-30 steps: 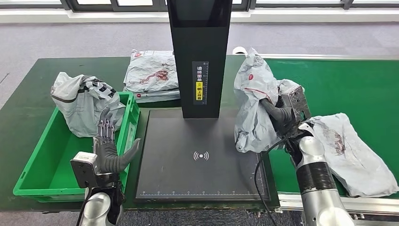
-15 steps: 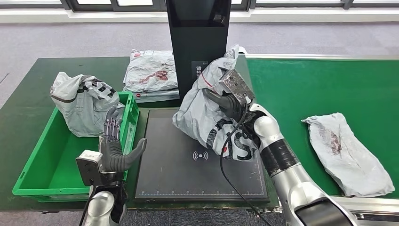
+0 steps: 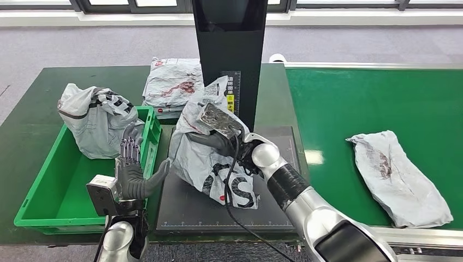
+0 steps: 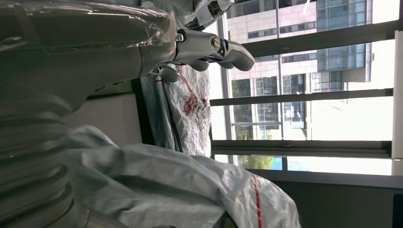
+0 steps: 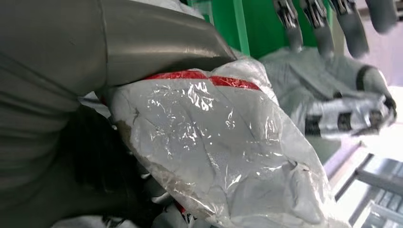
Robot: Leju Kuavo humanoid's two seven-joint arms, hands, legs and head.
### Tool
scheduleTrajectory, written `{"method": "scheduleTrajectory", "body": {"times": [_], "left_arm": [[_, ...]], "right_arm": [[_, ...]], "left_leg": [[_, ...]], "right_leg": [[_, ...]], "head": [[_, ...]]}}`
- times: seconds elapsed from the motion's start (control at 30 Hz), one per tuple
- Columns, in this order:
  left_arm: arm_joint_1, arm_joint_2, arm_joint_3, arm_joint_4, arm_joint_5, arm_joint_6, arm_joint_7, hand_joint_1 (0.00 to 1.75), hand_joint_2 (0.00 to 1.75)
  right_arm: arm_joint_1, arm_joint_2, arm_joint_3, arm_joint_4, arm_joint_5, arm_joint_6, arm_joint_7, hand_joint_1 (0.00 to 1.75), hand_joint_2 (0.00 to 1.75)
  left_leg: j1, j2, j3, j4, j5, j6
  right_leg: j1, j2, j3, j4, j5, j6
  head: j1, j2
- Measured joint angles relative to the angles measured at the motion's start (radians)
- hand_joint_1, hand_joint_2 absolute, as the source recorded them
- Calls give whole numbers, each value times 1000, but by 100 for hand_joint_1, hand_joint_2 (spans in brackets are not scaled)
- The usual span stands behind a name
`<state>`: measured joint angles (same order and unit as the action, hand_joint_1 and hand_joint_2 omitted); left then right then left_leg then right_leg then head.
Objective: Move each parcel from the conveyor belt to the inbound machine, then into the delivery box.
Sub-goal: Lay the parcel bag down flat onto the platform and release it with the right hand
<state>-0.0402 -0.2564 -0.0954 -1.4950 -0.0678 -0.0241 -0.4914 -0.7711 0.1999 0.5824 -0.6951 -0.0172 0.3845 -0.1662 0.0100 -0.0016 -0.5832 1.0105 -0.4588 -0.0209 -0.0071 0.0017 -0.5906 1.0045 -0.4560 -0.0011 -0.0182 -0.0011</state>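
Observation:
My right hand (image 3: 214,141) grips a crumpled grey parcel with black lettering (image 3: 210,164) and holds it over the left part of the black scanner plate (image 3: 180,213). The right wrist view shows that parcel's shiny plastic (image 5: 214,142) close up. My left hand (image 3: 132,173) is raised and open at the right wall of the green box (image 3: 49,191), its thumb very near the held parcel's edge. Another grey parcel (image 3: 95,123) lies in the box's far end. A further parcel (image 3: 398,177) lies on the green conveyor belt (image 3: 349,98) at right.
The scanner's black column (image 3: 229,49) rises just behind the held parcel. A flat parcel with red marks (image 3: 172,84) lies on the green table left of the column, and the left wrist view also shows this parcel (image 4: 192,109). Grey floor lies beyond the table.
My right arm has swung the parcel leftward from the conveyor's edge across the scanner plate to its left side. The left hand has barely moved.

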Motion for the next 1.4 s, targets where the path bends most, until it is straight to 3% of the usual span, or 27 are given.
{"method": "scheduleTrajectory", "body": {"times": [0.03,0.07,0.23,0.37,0.83,0.93,1.1,1.23,1.4], "left_arm": [[0,0,0,0,2,3,-1,0,175],[1,0,0,0,4,6,-1,0,175],[7,5,4,-2,14,22,-2,0,175],[16,8,12,-8,16,22,-4,0,175],[23,8,28,-10,16,18,-4,0,175],[22,8,28,-10,13,15,-3,0,175],[21,9,39,-11,6,10,2,0,175],[41,8,66,-34,-1,10,6,0,175],[73,5,95,-83,-22,16,24,0,175]], "right_arm": [[0,3,9,6,1,-4,-1,10,175],[0,4,17,10,4,-11,-2,0,175],[1,5,68,21,36,-29,-7,0,175],[5,3,104,27,54,-21,-31,0,0],[32,-14,177,28,106,15,-51,0,0],[30,-19,208,28,177,20,-61,0,0],[-5,-60,323,28,401,-34,-71,0,0],[-13,-133,380,-9,624,-178,45,0,0],[82,-233,342,-191,971,-326,321,0,0]], "left_leg": [[0,0,0,0,0,0],[0,0,0,0,0,0],[0,0,0,0,0,0],[0,0,0,0,0,0],[0,0,0,0,0,0],[0,0,0,0,0,0],[0,0,0,0,0,0],[0,-1,0,0,0,0],[0,-2,0,1,-1,1]], "right_leg": [[0,0,0,0,0,0],[-1,0,0,0,0,0],[-2,0,0,0,0,0],[-2,0,0,0,0,0],[-1,0,0,0,0,0],[-1,0,0,0,0,0],[-1,0,0,0,0,0],[-2,-1,0,-1,0,0],[-1,-2,0,-1,0,0]], "head": [[0,0],[0,0],[0,0],[0,0],[0,0],[0,0],[0,0],[0,0],[0,0]]}}
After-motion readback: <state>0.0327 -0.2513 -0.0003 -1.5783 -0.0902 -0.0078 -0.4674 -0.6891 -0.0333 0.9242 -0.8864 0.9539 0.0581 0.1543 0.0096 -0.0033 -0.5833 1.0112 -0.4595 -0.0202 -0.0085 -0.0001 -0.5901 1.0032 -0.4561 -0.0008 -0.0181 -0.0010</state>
